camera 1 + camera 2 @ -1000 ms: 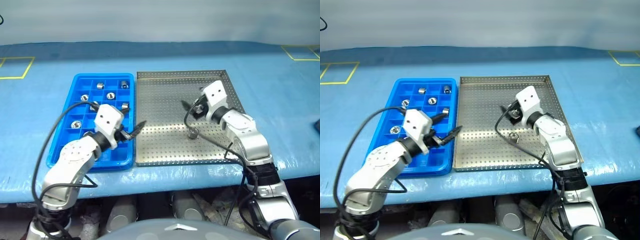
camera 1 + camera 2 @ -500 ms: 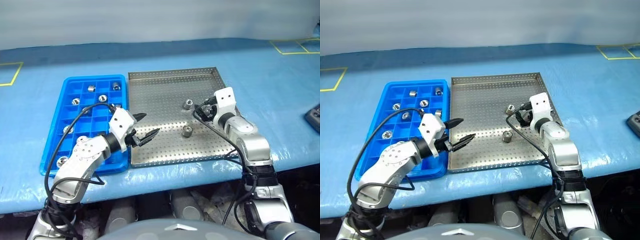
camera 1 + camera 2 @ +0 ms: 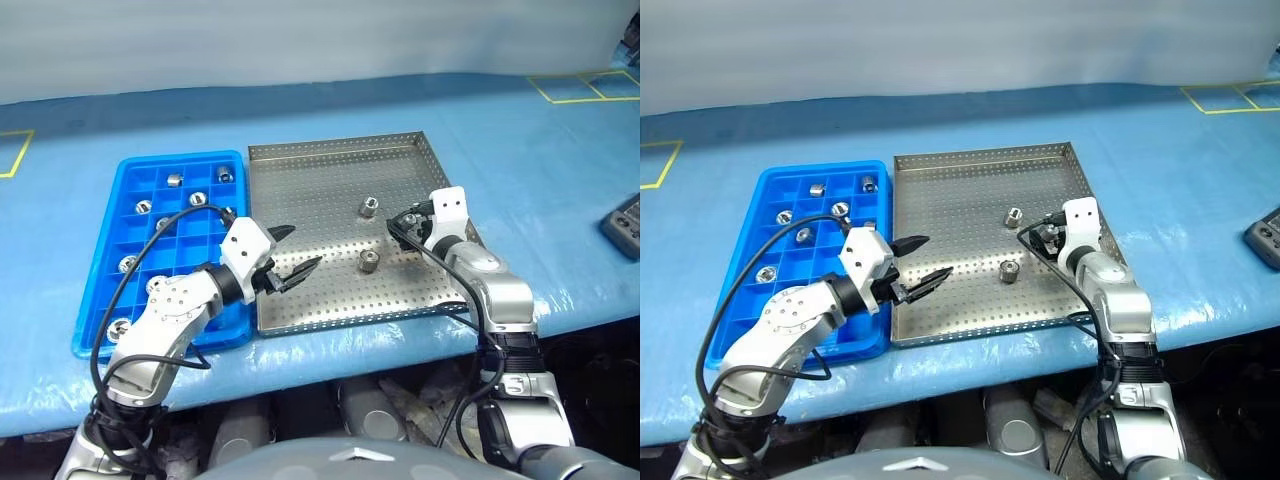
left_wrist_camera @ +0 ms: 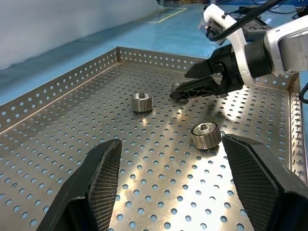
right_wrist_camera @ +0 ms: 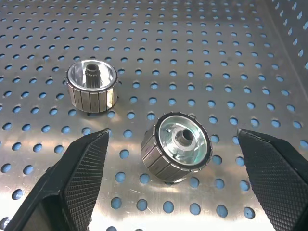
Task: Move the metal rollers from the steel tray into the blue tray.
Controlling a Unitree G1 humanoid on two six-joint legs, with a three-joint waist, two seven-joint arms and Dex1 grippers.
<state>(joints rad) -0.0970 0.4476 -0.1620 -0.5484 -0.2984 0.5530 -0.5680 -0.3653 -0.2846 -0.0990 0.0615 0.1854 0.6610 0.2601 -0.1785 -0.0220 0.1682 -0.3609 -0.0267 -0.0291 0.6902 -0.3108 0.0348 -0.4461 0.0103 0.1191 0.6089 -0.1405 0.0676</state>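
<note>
Right gripper (image 3: 400,222): we see its fingers (image 5: 79,178) spread wide and empty, one on each side of a roller that they do not touch; it sits low over the right part of the steel tray, pointing across the tray toward the robot's left
Right arm: we see it reach forward over the near right corner of the steel tray, wrist bent inward
Left gripper (image 3: 297,252): we see its fingers (image 4: 98,185) parted and holding nothing; it hovers over the near left edge of the steel tray, pointing toward the right gripper
Left arm: we see the forearm lie across the near end of the blue tray, elbow bent
Steel tray (image 3: 320,180): we see it flat on the counter (image 3: 80,130), just beside the blue tray on that tray's right; three metal rollers remain on it
Roller between the fingers (image 5: 176,147): we see it tilted on the perforated sheet, its bore facing the right wrist camera
Second roller (image 5: 92,85): we see it near the first, apart from it, standing upright
Blue tray (image 3: 85,330): we see several rollers (image 3: 174,180) in separate compartments, mostly toward the far end; one (image 3: 119,327) lies in a near corner compartment
</note>
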